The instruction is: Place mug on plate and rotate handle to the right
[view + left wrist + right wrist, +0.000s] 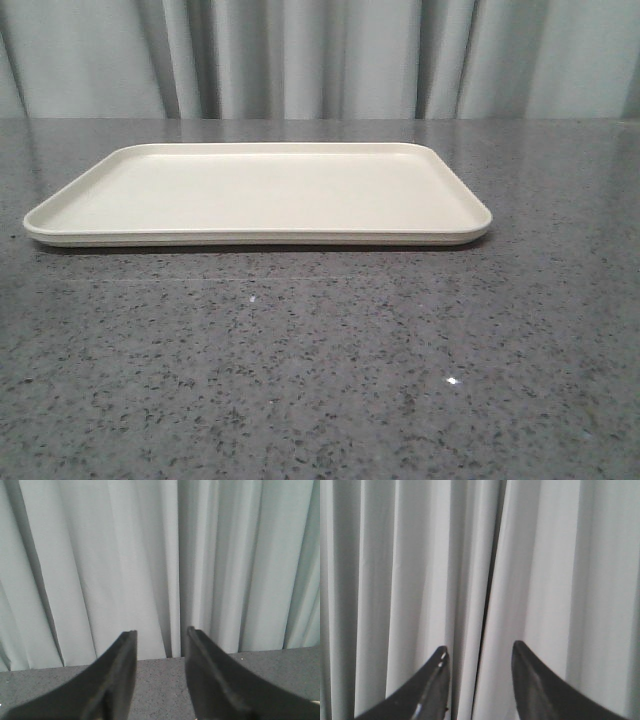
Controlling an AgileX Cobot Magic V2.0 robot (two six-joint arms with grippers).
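Note:
The cream rectangular plate (pixel 258 195) lies flat on the grey speckled table in the front view, with nothing on it. The mug and its handle are out of view in every frame. Neither arm shows in the front view. In the left wrist view my left gripper (pixel 160 634) is open and empty, its black fingers (pixel 120 675) over the far table edge, facing the curtain. In the right wrist view my right gripper (pixel 479 650) is open and empty, its fingers (pixel 535 685) facing only the curtain.
A pale pleated curtain (pixel 320 55) hangs behind the table's far edge. The grey speckled tabletop (pixel 320 380) stretches in front of the plate and to both sides of it.

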